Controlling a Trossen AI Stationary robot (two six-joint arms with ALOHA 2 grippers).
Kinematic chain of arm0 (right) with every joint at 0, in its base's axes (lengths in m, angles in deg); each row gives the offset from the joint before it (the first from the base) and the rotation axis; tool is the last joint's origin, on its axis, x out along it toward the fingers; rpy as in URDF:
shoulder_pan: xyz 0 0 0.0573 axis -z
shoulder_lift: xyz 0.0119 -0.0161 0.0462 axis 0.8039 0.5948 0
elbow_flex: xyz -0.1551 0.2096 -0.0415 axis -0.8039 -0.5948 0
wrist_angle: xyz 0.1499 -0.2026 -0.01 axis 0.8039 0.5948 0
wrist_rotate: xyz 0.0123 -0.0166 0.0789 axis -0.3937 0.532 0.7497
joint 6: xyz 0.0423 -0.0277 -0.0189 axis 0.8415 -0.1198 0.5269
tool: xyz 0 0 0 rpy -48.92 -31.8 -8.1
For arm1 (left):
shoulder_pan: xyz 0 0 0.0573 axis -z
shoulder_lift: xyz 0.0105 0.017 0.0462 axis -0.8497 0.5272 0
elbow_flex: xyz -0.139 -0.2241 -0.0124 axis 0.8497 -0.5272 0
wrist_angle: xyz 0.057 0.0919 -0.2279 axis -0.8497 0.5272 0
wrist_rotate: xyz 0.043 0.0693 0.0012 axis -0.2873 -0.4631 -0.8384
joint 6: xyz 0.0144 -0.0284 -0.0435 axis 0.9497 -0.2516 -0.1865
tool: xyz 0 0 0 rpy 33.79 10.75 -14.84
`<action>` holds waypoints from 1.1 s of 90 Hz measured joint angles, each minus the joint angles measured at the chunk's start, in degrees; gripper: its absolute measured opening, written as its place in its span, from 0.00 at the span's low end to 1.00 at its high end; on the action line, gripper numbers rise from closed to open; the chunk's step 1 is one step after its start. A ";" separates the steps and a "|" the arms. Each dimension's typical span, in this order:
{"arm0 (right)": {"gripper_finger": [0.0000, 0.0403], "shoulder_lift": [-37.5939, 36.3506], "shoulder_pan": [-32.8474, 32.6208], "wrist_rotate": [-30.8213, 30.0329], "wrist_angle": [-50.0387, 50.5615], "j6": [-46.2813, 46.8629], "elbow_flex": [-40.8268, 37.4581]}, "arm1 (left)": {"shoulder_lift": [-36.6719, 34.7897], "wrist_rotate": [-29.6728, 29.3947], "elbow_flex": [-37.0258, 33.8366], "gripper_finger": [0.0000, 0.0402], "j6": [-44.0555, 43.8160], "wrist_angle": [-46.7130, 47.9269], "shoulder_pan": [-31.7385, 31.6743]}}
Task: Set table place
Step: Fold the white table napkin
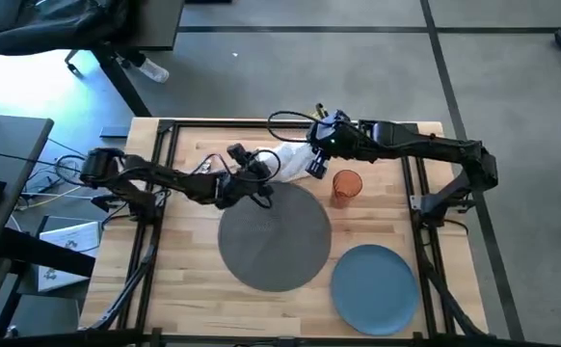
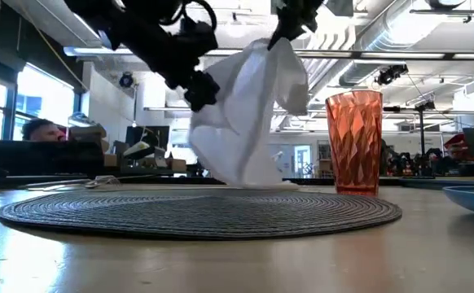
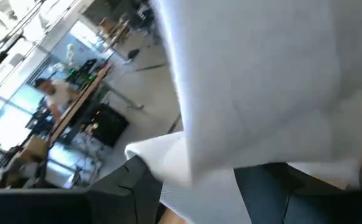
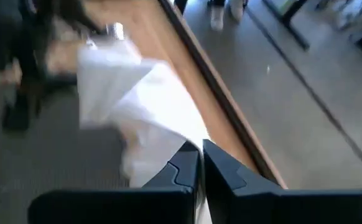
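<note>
The left hand (image 1: 259,173) reaches in from the left side of the wooden worktop (image 1: 189,289) and sits at the far edge of the round dark grey woven placemat (image 1: 274,236), its fingers (image 3: 131,186) open around the near side of a white cloth napkin (image 1: 293,160). The napkin hangs lifted between both arms, its lower edge brushing the worktop just behind the placemat in the low view. The right hand (image 1: 317,145) comes from the right, its fingers (image 4: 184,168) pressed together on the napkin's top corner, above and behind the left one. Just right of the napkin stands an upright orange faceted tumbler (image 1: 347,186), beside the placemat's far right rim. Nearer the front right corner lies a smooth blue plate (image 1: 374,287), just beside the placemat.
</note>
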 joint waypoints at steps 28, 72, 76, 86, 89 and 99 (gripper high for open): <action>0.00 0.37 -0.76 6.02 -6.55 5.55 -10.59 | -11.17 3.14 0.00 0.42 -12.40 17.91 5.51; 0.00 0.44 2.26 6.53 -30.69 8.09 -29.16 | -9.06 29.64 -5.81 0.42 -25.82 15.07 8.60; 0.00 0.44 2.62 6.49 -31.00 8.03 -29.16 | -7.28 32.82 -6.65 0.42 -26.55 11.24 8.64; 0.00 0.44 2.84 6.45 -31.82 7.07 -29.16 | -1.36 37.26 -7.54 0.42 -28.07 2.71 8.58; 0.00 0.44 2.83 6.47 -32.20 6.76 -29.16 | 0.54 36.80 -7.54 0.42 -28.12 0.49 8.42; 0.00 0.44 2.81 6.49 -33.25 6.55 -29.16 | 7.24 35.30 -6.98 0.42 -28.94 -5.93 6.98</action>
